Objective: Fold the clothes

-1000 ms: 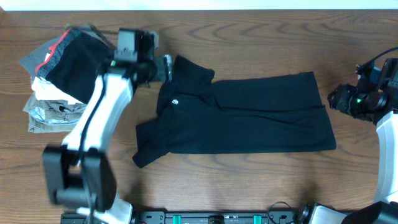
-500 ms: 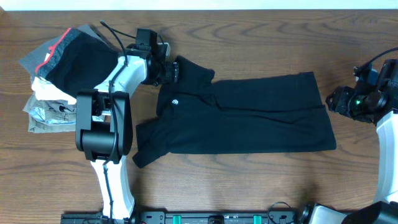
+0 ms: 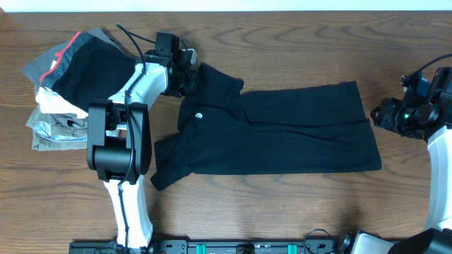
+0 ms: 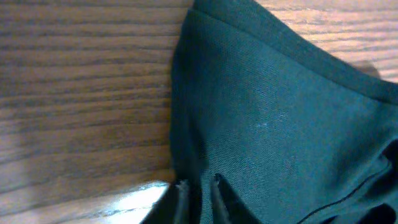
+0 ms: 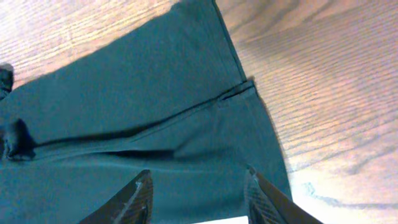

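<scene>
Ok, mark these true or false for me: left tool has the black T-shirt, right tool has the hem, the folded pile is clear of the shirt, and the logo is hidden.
1. The left tool is pinched on the edge of the black T-shirt. True.
2. The right tool is clamped on the shirt's hem. False: its jaws stand wide open above the fabric and hold nothing.
3. The pile of folded garments lies apart from the T-shirt, on the far side of the left arm. True.
4. The white logo is folded out of sight. False: it shows face up in the overhead view.
</scene>
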`<state>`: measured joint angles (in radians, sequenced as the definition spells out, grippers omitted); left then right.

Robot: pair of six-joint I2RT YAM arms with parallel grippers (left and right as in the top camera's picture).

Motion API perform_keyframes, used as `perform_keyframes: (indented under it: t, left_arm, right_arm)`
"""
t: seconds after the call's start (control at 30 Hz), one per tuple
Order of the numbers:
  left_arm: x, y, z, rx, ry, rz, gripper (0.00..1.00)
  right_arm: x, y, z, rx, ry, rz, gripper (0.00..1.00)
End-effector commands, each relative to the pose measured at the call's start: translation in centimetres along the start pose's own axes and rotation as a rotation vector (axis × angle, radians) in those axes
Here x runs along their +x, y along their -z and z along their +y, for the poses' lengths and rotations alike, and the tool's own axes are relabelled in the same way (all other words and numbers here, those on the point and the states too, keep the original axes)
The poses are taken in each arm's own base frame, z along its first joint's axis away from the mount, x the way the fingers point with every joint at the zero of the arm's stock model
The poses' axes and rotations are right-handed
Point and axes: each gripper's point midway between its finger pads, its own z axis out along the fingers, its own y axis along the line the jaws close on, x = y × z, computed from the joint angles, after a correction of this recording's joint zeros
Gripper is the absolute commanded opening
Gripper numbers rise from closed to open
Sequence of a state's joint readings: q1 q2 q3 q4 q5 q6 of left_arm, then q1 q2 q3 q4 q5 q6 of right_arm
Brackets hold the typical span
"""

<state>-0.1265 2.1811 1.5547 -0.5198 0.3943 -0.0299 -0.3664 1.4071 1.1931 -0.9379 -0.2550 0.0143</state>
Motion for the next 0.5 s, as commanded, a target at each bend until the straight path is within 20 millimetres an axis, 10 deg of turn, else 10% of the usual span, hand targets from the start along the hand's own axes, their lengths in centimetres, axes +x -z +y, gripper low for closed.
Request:
perform_keyframes:
  t: [0.0, 0.47]
  left_arm:
    - [0.1, -0.3, -0.1, 0.016, 0.0, 0.008, 0.09]
    - [-1.8, 6.6, -2.7, 0.025, -0.034, -0.089, 0.06]
  right_arm:
    - [-0.5, -0.2, 0.0, -0.01, 0.012, -0.01, 0.42]
    - [-6.1, -11.4, 2.1, -0.061, 0.157, -0.1, 0.51]
